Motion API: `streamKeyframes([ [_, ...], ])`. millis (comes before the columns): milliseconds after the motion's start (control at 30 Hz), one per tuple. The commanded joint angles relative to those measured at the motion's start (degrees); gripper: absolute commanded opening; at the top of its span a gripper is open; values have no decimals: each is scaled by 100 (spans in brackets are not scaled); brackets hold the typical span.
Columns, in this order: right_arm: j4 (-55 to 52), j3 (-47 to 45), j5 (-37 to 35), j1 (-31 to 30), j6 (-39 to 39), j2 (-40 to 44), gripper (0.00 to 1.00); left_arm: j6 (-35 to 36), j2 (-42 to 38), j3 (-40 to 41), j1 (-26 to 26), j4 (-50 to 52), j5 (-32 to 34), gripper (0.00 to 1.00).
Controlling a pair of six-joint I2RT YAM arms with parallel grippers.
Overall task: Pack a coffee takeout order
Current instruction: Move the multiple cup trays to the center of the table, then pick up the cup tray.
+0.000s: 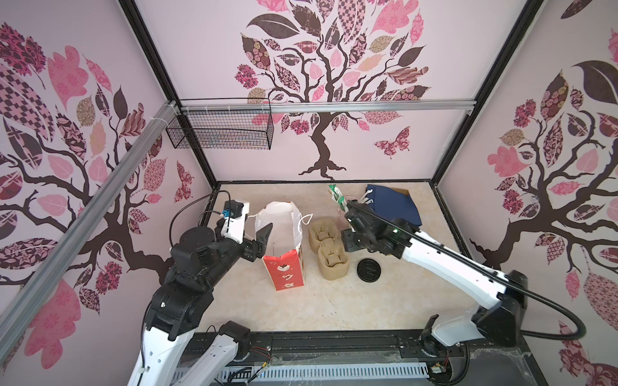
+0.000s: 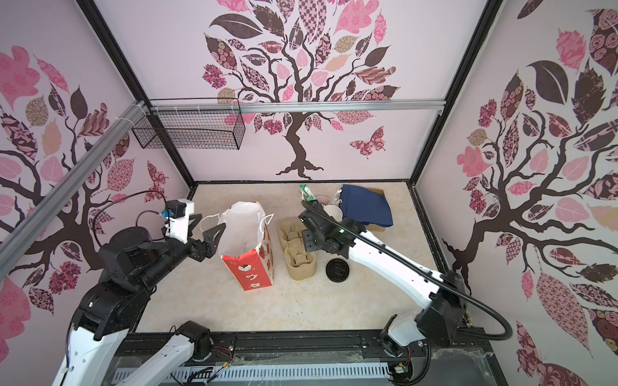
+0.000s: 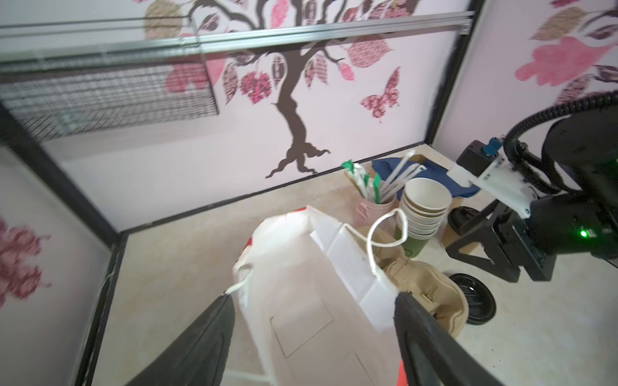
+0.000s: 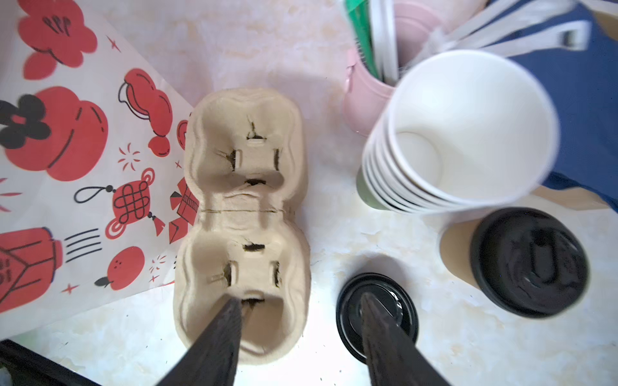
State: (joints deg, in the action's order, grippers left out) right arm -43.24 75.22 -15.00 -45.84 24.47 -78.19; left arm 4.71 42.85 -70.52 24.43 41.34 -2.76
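Counter (image 1: 334, 307), front to back. Loose black lid (image 1: 369, 269) lies just beside the tan two-cup carrier (image 1: 329, 249), which sits next to a standing, open paper bag (image 1: 284, 260). Left gripper (image 3: 314, 297), spread wide, straddles the bag's mouth and holds nothing. Right gripper (image 4: 301, 298), jaws parted and empty, hangs over carrier and loose lid. Behind: lidded paper cup (image 4: 521, 260), stacked cups (image 4: 461, 133), navy napkin (image 1: 394, 204).

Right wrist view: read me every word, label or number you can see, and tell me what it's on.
No readable text anywhere.
Paper bag: red pictures only; marks on its lantern print too blurred to read.
Loose black lid: raised marks, unreadable.
Lid on the paper cup: embossing, unreadable.
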Motion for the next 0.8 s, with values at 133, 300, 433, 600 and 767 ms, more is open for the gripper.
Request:
streamKeyframes([
  [133, 372, -1842, 547, 814, 758, 2177, 61, 1776, 1163, -605, 2284, 324, 474, 79],
  [300, 156, -2620, 680, 815, 1267, 2885, 61, 2156, 2153, -846, 3362, 682, 542, 79],
  [433, 351, -3409, 733, 822, 1787, 3250, 62, 2135, 2838, -734, 3958, 749, 796, 79],
  [600, 946, -4191, 1044, 839, 2408, 3533, 61, 2167, 3445, -398, 4079, 803, 1021, 77],
  [767, 1079, -4342, 793, 836, 2665, 3748, 57, 1935, 4005, -392, 3997, 915, 1462, 73],
])
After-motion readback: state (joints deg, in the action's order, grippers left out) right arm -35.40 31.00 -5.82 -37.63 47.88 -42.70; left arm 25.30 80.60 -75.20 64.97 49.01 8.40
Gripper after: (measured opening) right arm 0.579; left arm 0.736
